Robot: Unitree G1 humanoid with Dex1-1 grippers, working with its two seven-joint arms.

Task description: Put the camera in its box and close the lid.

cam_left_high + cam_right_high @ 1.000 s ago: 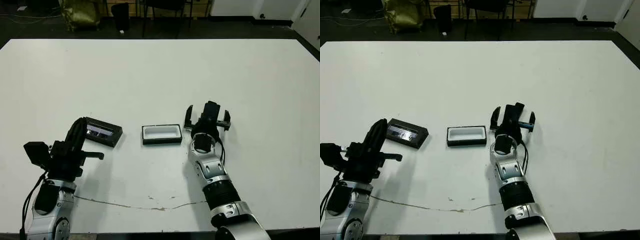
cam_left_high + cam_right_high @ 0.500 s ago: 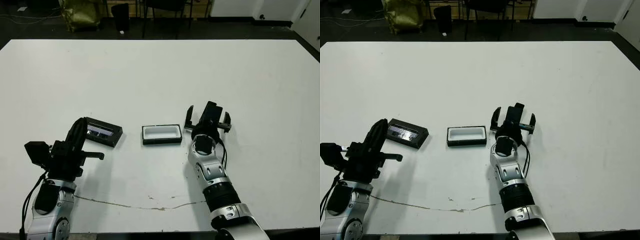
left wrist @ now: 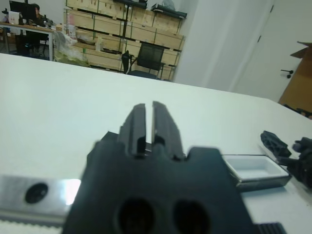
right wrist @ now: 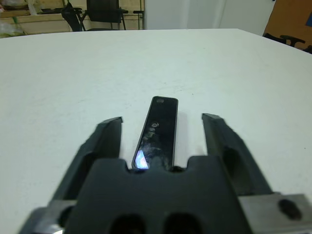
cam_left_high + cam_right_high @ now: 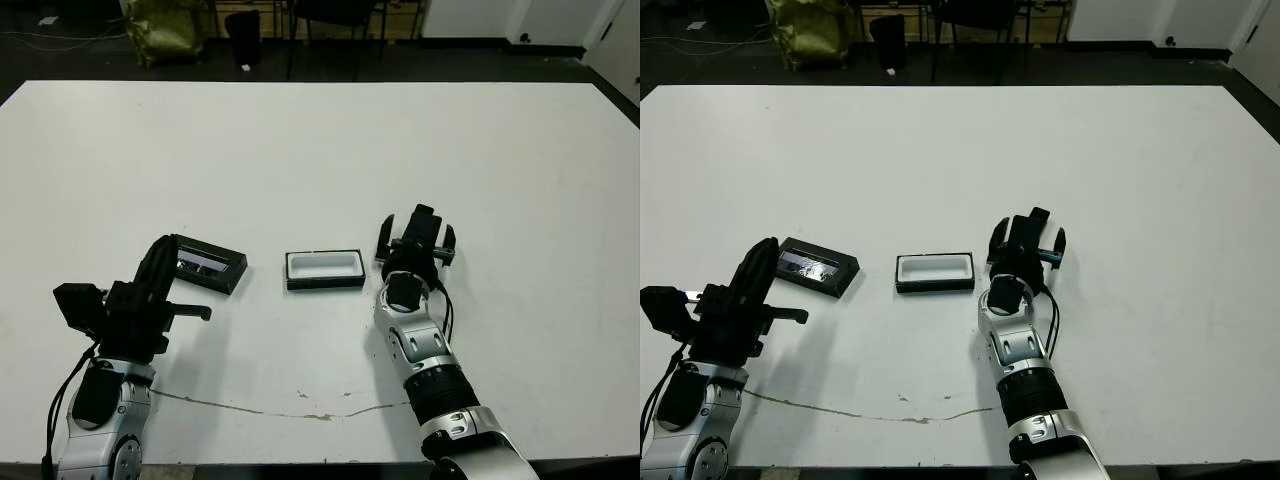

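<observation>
The camera (image 4: 159,130), a slim black bar, lies flat on the white table between the two fingers of my right gripper (image 4: 163,119), which is open with a gap on each side of it. In the head views that gripper (image 5: 414,238) stands just right of the box (image 5: 324,269) and hides the camera. The box is a shallow white-lined tray, open. The lid (image 5: 210,265), black with a glossy strip, lies left of the box. My left gripper (image 5: 160,258) is shut with nothing in it, its tips just short of the lid's left end.
The table's front edge (image 5: 300,465) runs close under both arms, with a thin dark crack line (image 5: 280,412) across it. Chairs and stacked boxes stand beyond the far edge. The left wrist view also shows the box (image 3: 253,168) and my right gripper (image 3: 287,151).
The right gripper's fingers have drawn nearer to each other around the camera. The whole picture has shifted down slightly. The left arm, lid and box stay put.
</observation>
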